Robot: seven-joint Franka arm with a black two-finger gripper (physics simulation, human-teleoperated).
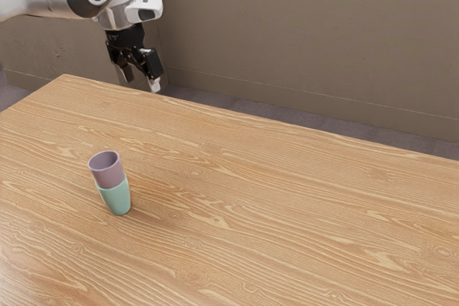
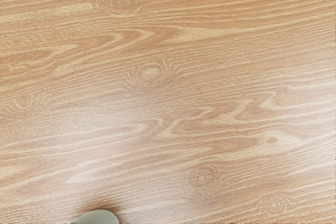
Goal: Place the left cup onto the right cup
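Observation:
A purple cup (image 1: 105,165) sits nested in a teal cup (image 1: 115,195), both upright as one stack on the wooden table (image 1: 287,198), toward the exterior view's left. My gripper (image 1: 138,82) hangs high above the table's far edge, well up and behind the stack. Its fingers stand apart with nothing between them. In the wrist view a small grey-green rounded edge (image 2: 95,217) of the stack peeks in over the wood grain.
The tabletop stretches bare wood from the stack toward the exterior view's right and front. Beyond its far edge lie a grey floor (image 1: 344,127) and a brown wall (image 1: 308,26).

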